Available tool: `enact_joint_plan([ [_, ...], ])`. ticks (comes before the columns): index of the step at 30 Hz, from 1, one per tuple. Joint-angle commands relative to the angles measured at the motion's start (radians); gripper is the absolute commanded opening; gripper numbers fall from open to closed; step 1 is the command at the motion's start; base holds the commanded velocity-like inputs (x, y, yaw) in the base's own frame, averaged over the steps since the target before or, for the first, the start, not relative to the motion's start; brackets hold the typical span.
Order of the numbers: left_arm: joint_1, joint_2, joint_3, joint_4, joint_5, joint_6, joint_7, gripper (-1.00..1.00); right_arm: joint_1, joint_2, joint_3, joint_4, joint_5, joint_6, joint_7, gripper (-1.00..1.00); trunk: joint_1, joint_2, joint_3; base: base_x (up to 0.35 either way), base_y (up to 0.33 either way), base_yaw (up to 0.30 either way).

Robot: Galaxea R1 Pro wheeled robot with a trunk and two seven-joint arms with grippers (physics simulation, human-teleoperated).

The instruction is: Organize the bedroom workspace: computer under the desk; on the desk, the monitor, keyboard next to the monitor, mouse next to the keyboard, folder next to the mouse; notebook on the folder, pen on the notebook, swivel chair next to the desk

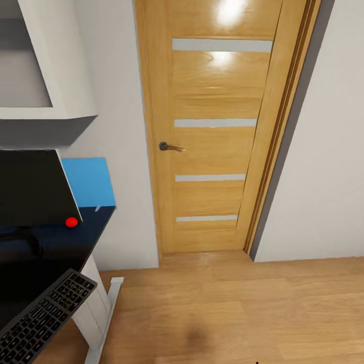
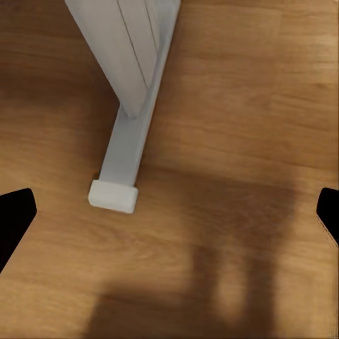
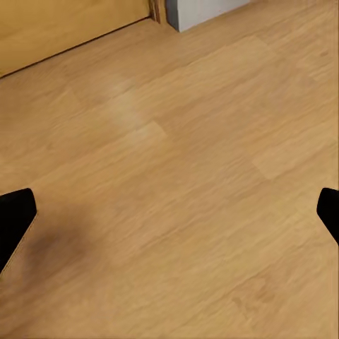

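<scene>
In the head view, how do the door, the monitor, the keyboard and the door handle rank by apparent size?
1. door
2. monitor, cut off by the picture's edge
3. keyboard, also cut off and nearer the camera, so this order is unsure
4. door handle

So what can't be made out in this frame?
- Monitor: cut off by the head view's left edge; its foot is lost in shadow.
- Keyboard: runs off the bottom-left corner.
- Desk: just its end shows.
- Both end effectors: fingertips barely enter at the wrist views' edges.
</scene>
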Motion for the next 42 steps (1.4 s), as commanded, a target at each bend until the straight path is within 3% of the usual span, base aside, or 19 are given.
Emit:
enact_joint_plan([
  [1, 0.0, -0.001, 0.002, -0.001, 0.007, -0.003, 0.0, 1.0, 0.0, 0.0, 0.008, -0.001, 0.041, -0.003, -0.009, 1.0, 0.0, 0.0, -0.001, 0.261, -0.24, 0.284],
  [4, 0.0, -0.001, 0.002, -0.001, 0.007, -0.002, 0.0, 1.0, 0.0, 0.001, 0.008, 0.0, 0.081, -0.004, -0.009, 1.0, 0.0, 0.0, -0.001, 0.261, -0.24, 0.285],
  [9, 0.0, -0.001, 0.002, -0.001, 0.007, -0.002, 0.0, 1.0, 0.0, 0.002, 0.008, 0.001, 0.105, -0.004, -0.01, 1.0, 0.0, 0.0, -0.001, 0.261, -0.24, 0.285],
  [28, 0.0, 0.001, 0.002, 0.004, 0.008, 0.0, 0.0, 1.0, 0.0, 0.028, 0.007, 0.003, 0.11, -0.004, -0.015, 1.0, 0.0, 0.0, -0.001, 0.252, -0.234, 0.287],
  [34, 0.0, 0.001, 0.003, 0.008, 0.009, -0.002, 0.0, 1.0, 0.0, 0.041, 0.007, 0.003, 0.11, -0.005, -0.016, 1.0, 0.0, 0.0, -0.001, 0.066, -0.068, 0.289],
  [36, 0.0, 0.001, 0.003, 0.03, 0.009, -0.002, 0.0, 1.0, 0.0, 0.058, 0.008, 0.004, 0.112, -0.005, -0.015, 1.0, 0.0, 0.0, -0.001, 0.012, -0.013, 0.289],
  [42, 0.0, 0.001, 0.003, 0.039, 0.009, -0.004, -0.001, 1.0, 0.0, 0.061, 0.006, 0.005, 0.113, -0.005, -0.014, 1.0, 0.0, 0.0, -0.001, 0.002, -0.002, 0.289],
])
